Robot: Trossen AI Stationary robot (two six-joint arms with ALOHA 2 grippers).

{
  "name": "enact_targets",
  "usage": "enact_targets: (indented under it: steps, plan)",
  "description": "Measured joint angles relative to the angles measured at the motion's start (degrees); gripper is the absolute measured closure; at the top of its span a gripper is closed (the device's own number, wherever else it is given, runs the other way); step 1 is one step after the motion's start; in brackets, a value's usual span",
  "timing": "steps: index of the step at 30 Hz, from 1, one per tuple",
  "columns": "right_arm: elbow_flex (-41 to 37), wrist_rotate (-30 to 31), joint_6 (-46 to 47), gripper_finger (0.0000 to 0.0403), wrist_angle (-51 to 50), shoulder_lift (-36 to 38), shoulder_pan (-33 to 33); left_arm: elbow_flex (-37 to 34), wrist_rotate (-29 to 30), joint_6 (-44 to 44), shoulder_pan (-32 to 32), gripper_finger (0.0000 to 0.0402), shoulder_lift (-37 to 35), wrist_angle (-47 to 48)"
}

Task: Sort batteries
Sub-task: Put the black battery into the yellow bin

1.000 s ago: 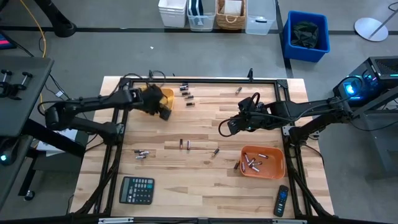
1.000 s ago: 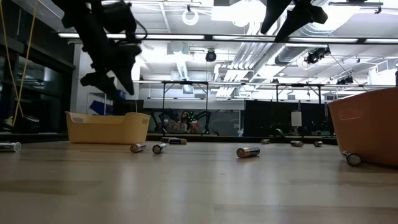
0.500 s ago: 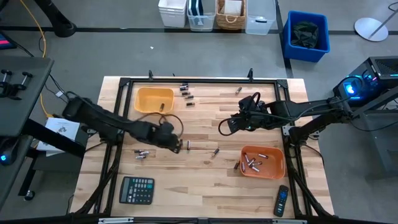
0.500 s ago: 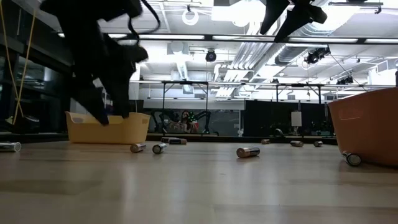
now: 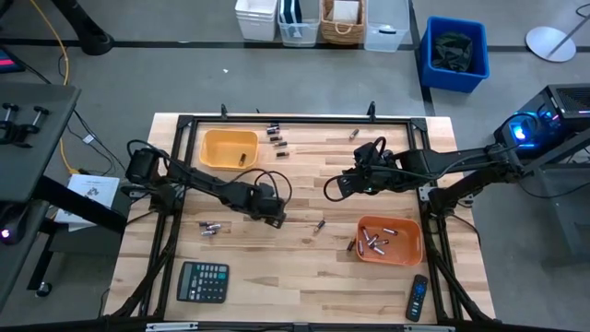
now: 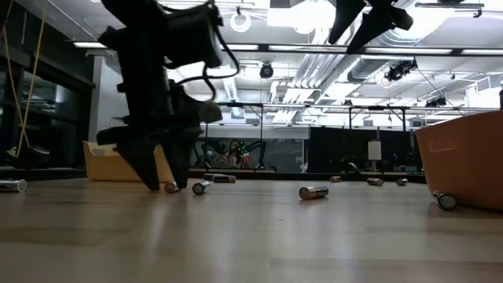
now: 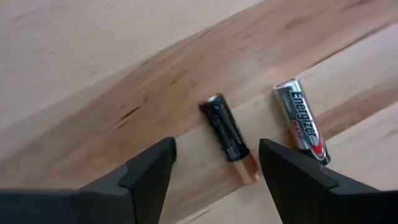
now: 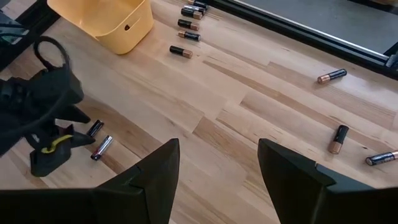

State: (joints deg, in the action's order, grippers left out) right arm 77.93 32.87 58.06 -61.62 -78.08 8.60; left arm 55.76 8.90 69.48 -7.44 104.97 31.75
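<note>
Table [image 5: 304, 267] is pale wood planks, smooth with visible grain, kinda satin sheen up close. The silver battery [image 7: 301, 121] has a glossy metallic wrap; the black battery [image 7: 227, 134] next to it is shiny too, with a coppery end. Yellow bin [image 5: 230, 148] and orange bin [image 5: 390, 240] look like smooth matt plastic. Left gripper [image 7: 214, 171] fingers [image 7: 149, 168] are matt black plastic, same on the right gripper [image 8: 217, 168].

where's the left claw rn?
High view: the open left claw is at mid-table, right of the yellow plastic bin, straddling a black-and-copper cylindrical battery with a silver cylindrical battery beside it.
</note>
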Motion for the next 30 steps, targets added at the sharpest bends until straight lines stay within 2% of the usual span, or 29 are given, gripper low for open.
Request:
enact_targets:
  steps: [2, 4, 8, 9, 12, 14, 21, 24, 27, 30]
  plan:
    - [0.0, 0.0, 0.0, 0.019, -0.01, 0.0, 0.0, -0.02, -0.5, -1.39, -0.04, 0.0189, 0.47, 0.6]
    - [0.0, 0.01, 0.0, 0.019, -0.18, 0.0, 0.0, -0.01, -0.62, -1.81, -0.02, 0.0226, 0.53, 1.97]
    - [0.0, 0.28, -0.04, 0.019, -0.47, 0.0, 0.0, -0.51, -0.5, -3.47, 0.11, 0.0357, -2.19, 5.52]
    - [0.0, 0.52, -0.04, 0.019, -0.48, -0.01, 0.0, -0.59, -0.8, -4.21, 0.09, 0.0373, -3.19, 6.25]
    - [0.0, 1.19, -0.04, 0.019, -0.68, 0.0, 0.0, -1.26, -2.22, -6.15, -0.05, 0.0372, -7.56, 11.1]
    - [0.0, 1.18, -0.1, 0.019, -0.89, -0.02, 0.0, -1.12, -0.81, -6.6, -0.16, 0.0373, -12.1, 12.78]
    - [0.0, 1.48, -0.46, 0.019, -0.86, -0.02, 0.0, -0.81, 16.61, -5.45, 0.24, 0.0373, -33.35, 23.02]
    - [0.0, 1.5, -0.01, 0.019, -0.82, -0.02, 0.0, -0.78, 22.7, -6.26, 5.34, 0.0373, -39.0, 31.32]
    - [0.0, 1.67, 0.23, 0.019, -0.51, -0.02, 0.0, -0.87, 22.99, -11.29, 14.24, 0.0373, -40.43, 37.91]
    - [0.0, 1.87, 0.4, 0.019, -0.12, -0.02, 0.0, -0.87, 23.17, -19.66, 22.31, 0.0365, -39.84, 36.79]
